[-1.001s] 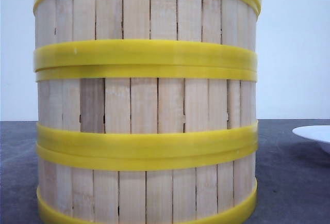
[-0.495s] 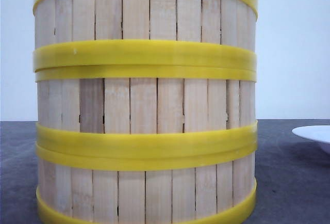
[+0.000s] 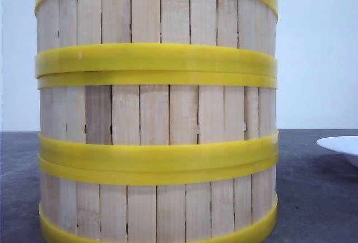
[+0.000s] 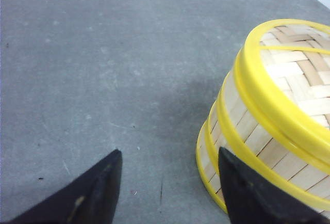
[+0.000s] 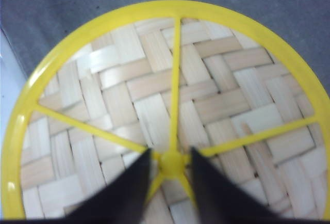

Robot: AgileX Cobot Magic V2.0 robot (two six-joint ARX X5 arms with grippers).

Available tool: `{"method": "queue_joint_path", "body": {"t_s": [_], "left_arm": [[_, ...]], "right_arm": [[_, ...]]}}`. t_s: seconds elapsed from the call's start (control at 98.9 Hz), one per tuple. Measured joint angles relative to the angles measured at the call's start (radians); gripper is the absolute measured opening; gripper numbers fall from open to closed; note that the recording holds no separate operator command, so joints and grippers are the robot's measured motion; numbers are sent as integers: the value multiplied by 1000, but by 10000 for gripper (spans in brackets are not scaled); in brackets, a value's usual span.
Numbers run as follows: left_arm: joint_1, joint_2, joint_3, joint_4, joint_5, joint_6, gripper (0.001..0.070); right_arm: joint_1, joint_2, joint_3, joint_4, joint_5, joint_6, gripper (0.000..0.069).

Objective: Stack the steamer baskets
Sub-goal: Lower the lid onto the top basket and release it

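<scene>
A: Steamer baskets (image 3: 156, 114): three stacked in one column on the grey table (image 3: 313, 198), filling the front view from 9 to 2 o'clock and blocking whatever lies behind.

B: Neighbours?

A: White plate (image 3: 340, 145) at 3 o'clock of the stack, apart from it, cut by the frame edge.

B: Grippers?

A: Left gripper (image 4: 167, 177) spread wide, nothing between its fingers; one finger (image 4: 242, 193) sits just beside the stack wall, contact unclear. Right gripper (image 5: 171, 164) over the top basket, fingers narrow, straddling the yellow hub (image 5: 172, 163) of the spokes; whether it grips, cannot tell.
</scene>
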Motion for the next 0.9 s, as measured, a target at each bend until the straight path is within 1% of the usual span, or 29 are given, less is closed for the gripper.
{"method": "queue_joint_path", "body": {"t_s": [0.04, 0.081, 0.162, 0.233, 0.354, 0.546, 0.829, 0.9], "left_arm": [[0, 0, 0, 0, 0, 0, 354], [0, 0, 0, 1, 0, 0, 354], [0, 0, 0, 3, 0, 0, 354], [0, 0, 0, 3, 0, 0, 354], [0, 0, 0, 3, 0, 0, 354], [0, 0, 0, 3, 0, 0, 354], [0, 0, 0, 3, 0, 0, 354], [0, 0, 0, 3, 0, 0, 354]], "right_arm": [[0, 0, 0, 5, 8, 2, 336], [0, -2, 0, 11, 11, 2, 361], [0, -11, 0, 27, 17, 2, 381], [0, -35, 0, 39, 53, 2, 386], [0, -124, 0, 56, 167, 11, 388], [0, -309, 1, 54, 363, 72, 388], [0, -521, -9, -67, 630, 150, 388], [0, -575, -54, -79, 664, 180, 388]]}}
